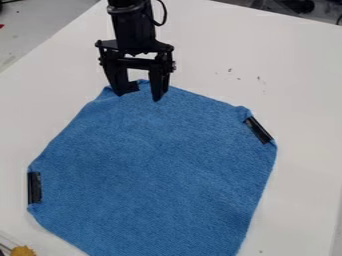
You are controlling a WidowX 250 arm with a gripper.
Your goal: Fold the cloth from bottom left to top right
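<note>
A blue cloth (157, 160) is lying spread out and unfolded over the middle of the white table (300, 100), its near end running out of view. One black strip (35, 188) is sitting upright at the cloth's left corner, toward the table's left side; another black strip (258, 130) is lying slantwise at its right corner, toward the table's right edge. The black gripper (139, 94) is hanging over the cloth's far end, its two fingers standing spread apart, with blue fabric showing between them. Whether their tips are touching the cloth is hard to tell. A small dark piece is showing beside the finger on the left of the view. Dark specks (230, 70) are dotting the table beyond the cloth, and a yellow, bumpy object (23, 251) is showing near the table's near left edge.
</note>
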